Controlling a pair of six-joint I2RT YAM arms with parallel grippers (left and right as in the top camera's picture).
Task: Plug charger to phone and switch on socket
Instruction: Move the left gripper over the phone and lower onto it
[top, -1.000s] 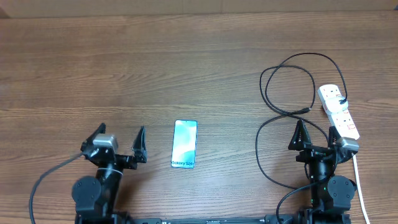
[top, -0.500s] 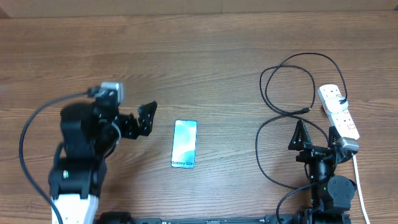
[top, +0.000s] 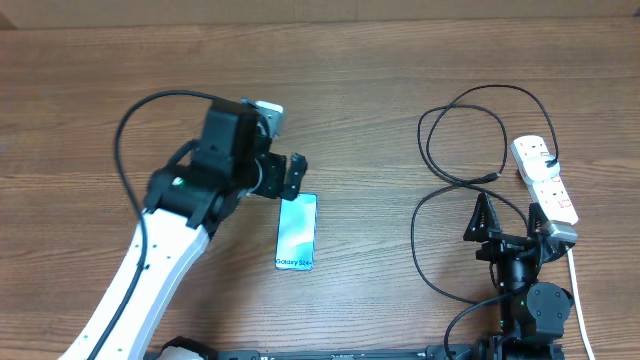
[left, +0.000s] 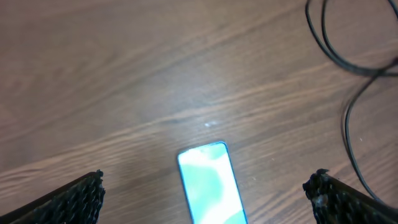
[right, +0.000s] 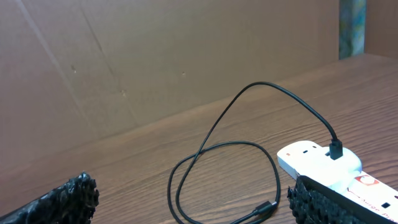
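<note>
Left fingers (left: 68, 199) apart over top edge of phone (left: 211, 183) — right fingers (right: 59, 202) apart beside socket (right: 323, 165).

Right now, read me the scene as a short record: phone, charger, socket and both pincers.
phone: flat on the table, screen lit, no cable attached
charger: black cable in loose loops, one end plugged into the socket, free tip lying on the table apart from the phone
socket: white strip on the robot's right side; switch state too small to tell
left pincer: open, empty, over the phone's far end
right pincer: open, empty, near the socket's near end
</note>
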